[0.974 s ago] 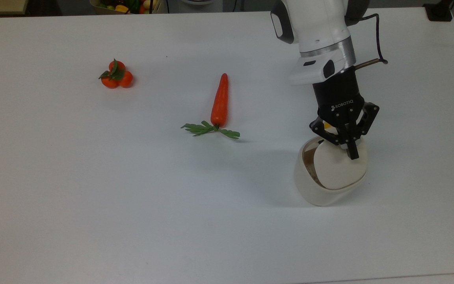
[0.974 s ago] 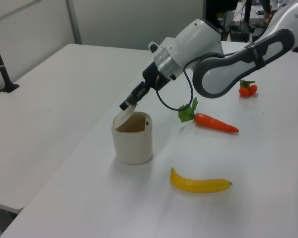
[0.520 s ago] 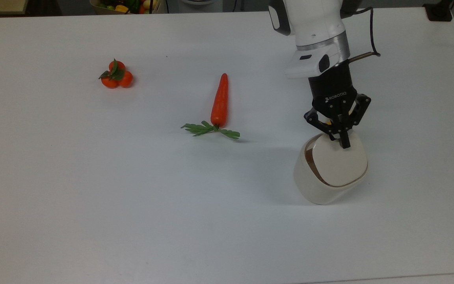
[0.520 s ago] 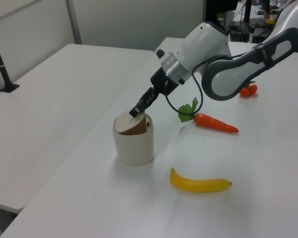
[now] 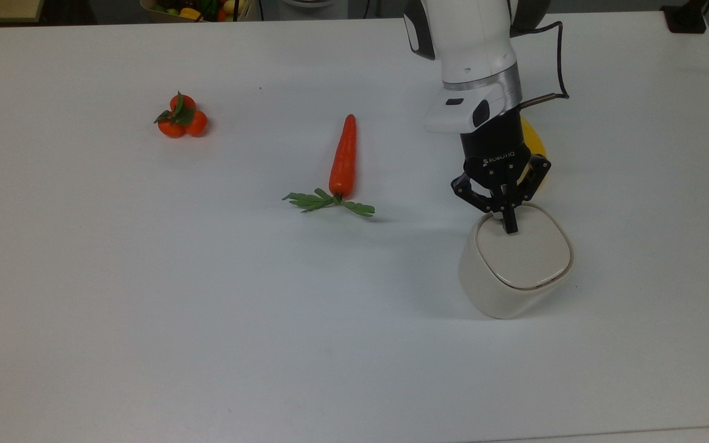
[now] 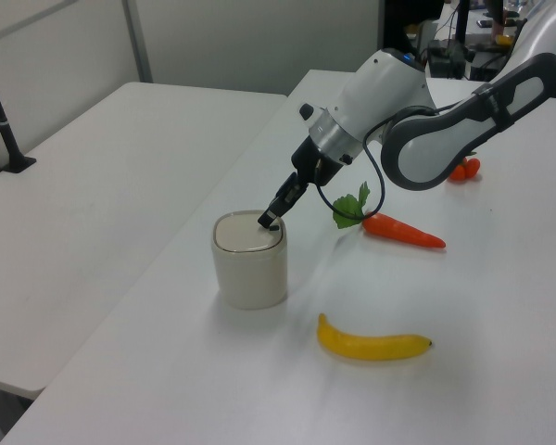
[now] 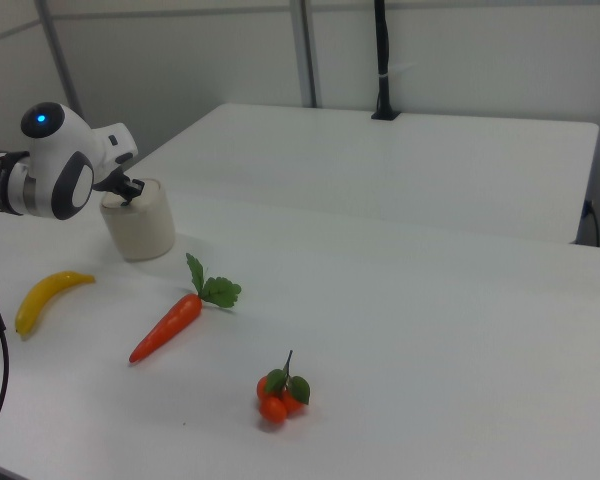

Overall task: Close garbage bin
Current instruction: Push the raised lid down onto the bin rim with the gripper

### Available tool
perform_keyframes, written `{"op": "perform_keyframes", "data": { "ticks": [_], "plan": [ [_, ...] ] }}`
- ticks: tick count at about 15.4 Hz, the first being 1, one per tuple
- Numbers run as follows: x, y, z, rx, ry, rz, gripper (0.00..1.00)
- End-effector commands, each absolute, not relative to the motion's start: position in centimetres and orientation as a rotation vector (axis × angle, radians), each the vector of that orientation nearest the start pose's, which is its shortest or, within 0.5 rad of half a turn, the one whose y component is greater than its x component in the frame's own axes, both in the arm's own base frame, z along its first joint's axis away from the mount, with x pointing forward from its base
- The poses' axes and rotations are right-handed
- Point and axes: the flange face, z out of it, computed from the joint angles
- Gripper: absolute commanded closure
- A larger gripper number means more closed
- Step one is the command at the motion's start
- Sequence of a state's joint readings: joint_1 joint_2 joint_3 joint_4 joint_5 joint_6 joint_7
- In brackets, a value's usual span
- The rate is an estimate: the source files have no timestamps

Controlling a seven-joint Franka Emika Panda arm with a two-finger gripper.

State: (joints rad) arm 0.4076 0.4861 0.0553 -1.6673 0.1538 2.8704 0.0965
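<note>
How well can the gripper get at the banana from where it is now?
Probably yes. The gripper rests on the garbage bin lid, and the banana lies close by on the open table with nothing between them; the carrot lies off to the side.

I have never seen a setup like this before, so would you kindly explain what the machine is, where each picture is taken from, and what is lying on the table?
The machine is a single robot arm, white with a black gripper at its end, whose two jaws are pressed together. Three fixed cameras watch it: the top view looks down on the table, and the left view and right view look across it from opposite sides.

On the white table stands a small cream garbage bin. Its flat lid lies level on the tub, so it looks closed, and the gripper's tip rests on the lid near one edge. The jaws hold nothing.

Also on the table are a carrot with green leaves, a cluster of small tomatoes, and a banana, which in the top view is mostly hidden behind the arm.
</note>
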Motion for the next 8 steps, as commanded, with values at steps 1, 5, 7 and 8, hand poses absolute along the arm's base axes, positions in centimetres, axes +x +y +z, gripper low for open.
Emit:
{"op": "perform_keyframes", "data": {
  "ticks": [1,5,7,8],
  "plan": [
    [63.9,30.6,39.4,-2.722,-0.289,-0.822,1.00],
    [63.9,30.6,39.4,-2.723,-0.293,-0.823,1.00],
    [63.9,30.5,40.0,-2.718,-0.289,-0.833,1.00],
    [64.0,30.3,40.4,-2.717,-0.284,-0.835,1.00]
  ]
}}
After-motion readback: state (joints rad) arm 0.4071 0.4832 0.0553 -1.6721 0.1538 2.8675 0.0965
